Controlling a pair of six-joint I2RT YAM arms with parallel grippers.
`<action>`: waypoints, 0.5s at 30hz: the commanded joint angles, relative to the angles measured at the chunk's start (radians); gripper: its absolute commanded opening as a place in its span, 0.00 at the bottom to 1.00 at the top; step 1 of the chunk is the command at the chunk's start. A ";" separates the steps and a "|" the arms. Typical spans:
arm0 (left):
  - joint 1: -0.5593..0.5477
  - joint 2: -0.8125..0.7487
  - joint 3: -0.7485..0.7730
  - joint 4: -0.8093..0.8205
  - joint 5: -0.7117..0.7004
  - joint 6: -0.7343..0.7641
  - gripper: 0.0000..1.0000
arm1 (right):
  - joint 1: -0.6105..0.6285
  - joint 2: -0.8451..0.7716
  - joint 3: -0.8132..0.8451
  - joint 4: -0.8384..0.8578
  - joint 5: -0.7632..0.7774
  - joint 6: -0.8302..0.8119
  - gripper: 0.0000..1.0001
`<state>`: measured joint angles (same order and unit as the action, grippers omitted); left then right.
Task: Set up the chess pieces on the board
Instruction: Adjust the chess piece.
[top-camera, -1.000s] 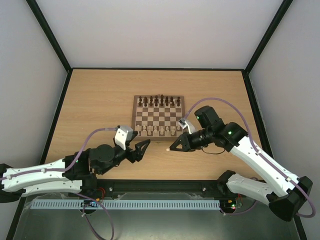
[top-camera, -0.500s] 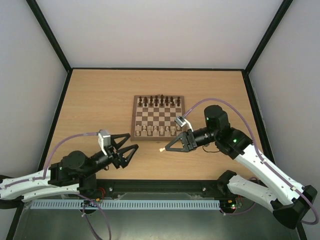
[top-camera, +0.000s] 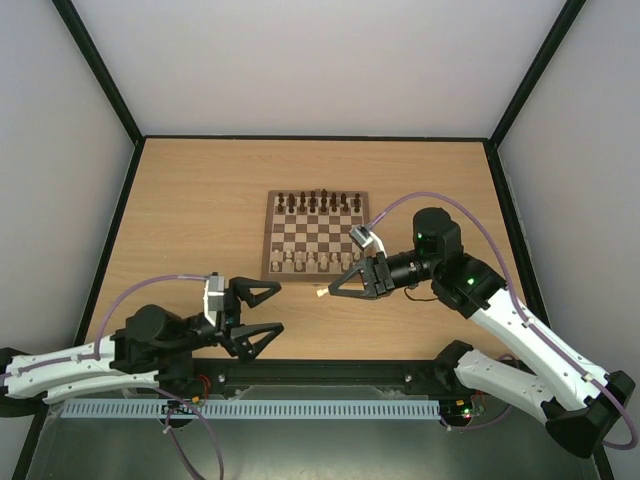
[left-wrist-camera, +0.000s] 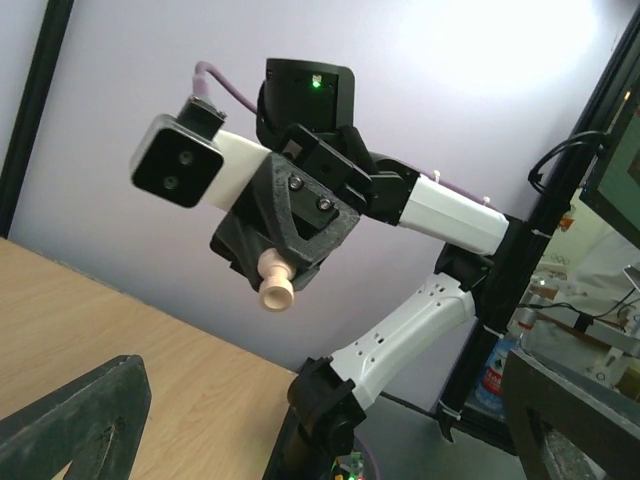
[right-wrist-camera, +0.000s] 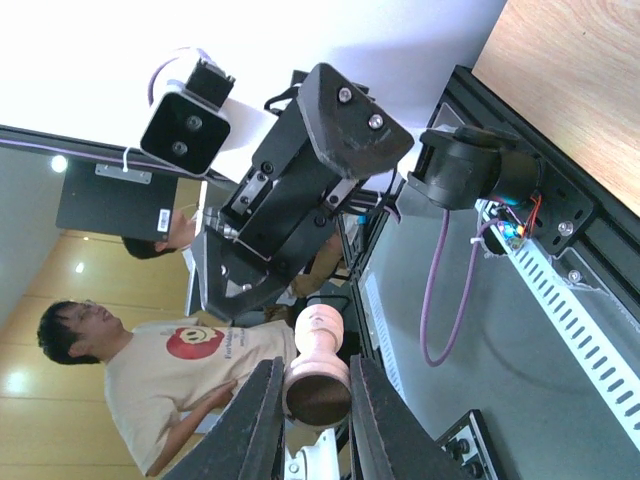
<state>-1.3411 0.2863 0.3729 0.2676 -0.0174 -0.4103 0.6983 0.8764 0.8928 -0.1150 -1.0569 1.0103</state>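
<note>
Left gripper (top-camera: 278, 306) had spread wide and was moving empty toward the right one; right gripper (top-camera: 330, 290) stayed clamped on a pale chess piece (top-camera: 321, 294), held just off the board (top-camera: 316, 236), seemingly ready for a handover.

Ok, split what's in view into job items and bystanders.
Job:
- board
- pale pieces along its near edge
- pale piece pinched in the right end effector
- left end effector, open and empty

Not the job:
- dark pieces along the far edge
- table
- person in the background
</note>
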 joint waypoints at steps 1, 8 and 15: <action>0.005 0.080 -0.010 0.140 0.054 0.031 0.99 | -0.003 -0.005 0.029 0.036 0.012 0.019 0.13; 0.047 0.164 -0.028 0.241 0.074 0.005 0.97 | -0.002 0.010 0.031 0.061 0.025 0.031 0.13; 0.154 0.248 -0.042 0.344 0.181 -0.063 0.95 | -0.001 0.022 0.008 0.067 0.022 0.023 0.13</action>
<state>-1.2339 0.4911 0.3408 0.4873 0.0891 -0.4313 0.6987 0.8936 0.8928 -0.0826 -1.0199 1.0328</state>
